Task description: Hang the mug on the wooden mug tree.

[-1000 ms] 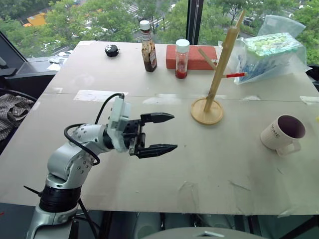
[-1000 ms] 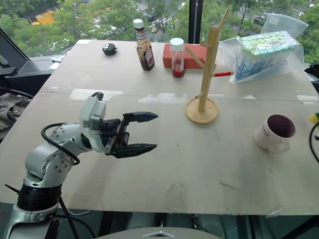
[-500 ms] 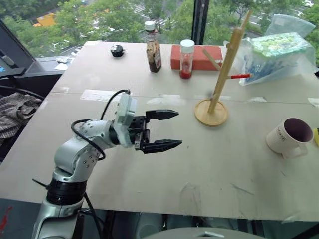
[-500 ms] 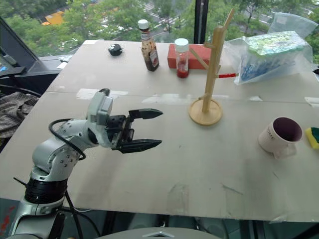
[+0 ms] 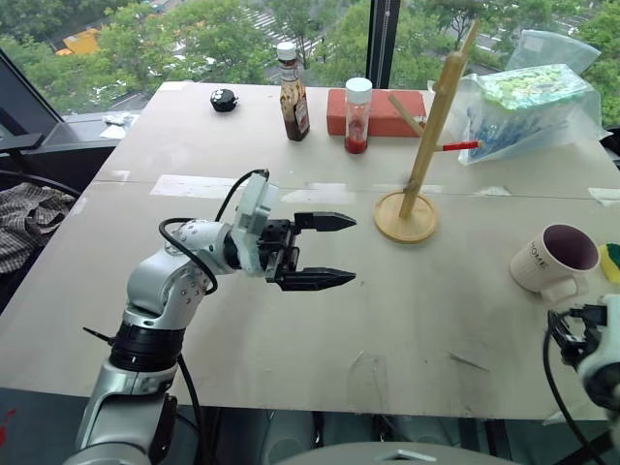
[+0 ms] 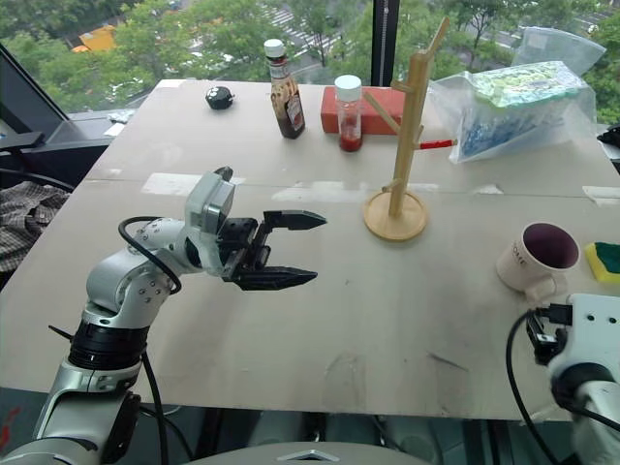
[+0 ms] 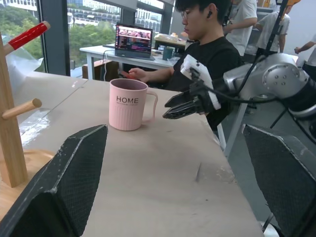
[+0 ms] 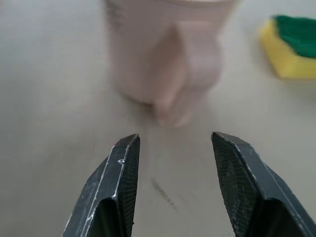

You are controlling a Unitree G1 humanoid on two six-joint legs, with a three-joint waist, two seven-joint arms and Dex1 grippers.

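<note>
The light pink mug [image 5: 552, 260] with "HOME" lettering stands upright at the table's right, its handle toward the front edge. My right gripper [image 8: 175, 138] is open and empty just in front of that handle [image 8: 177, 98], apart from it; the left wrist view shows the right gripper [image 7: 165, 111] beside the mug [image 7: 128, 104]. The wooden mug tree [image 5: 431, 126] stands on its round base [image 5: 406, 218] at centre back, one peg red-tipped. My left gripper [image 5: 351, 250] hovers open and empty over the table's middle, pointing toward the tree.
A brown sauce bottle [image 5: 289, 82], a red-filled jar [image 5: 356, 116], a red box [image 5: 383, 111] and a plastic bag [image 5: 523, 102] line the back. A yellow-green sponge [image 5: 610, 262] lies right of the mug. A person [image 7: 207, 54] sits beyond the table's right end.
My right arm has come into view at the lower right, in front of the mug. The left gripper stays open in about the same place. The mug and tree have not moved.
</note>
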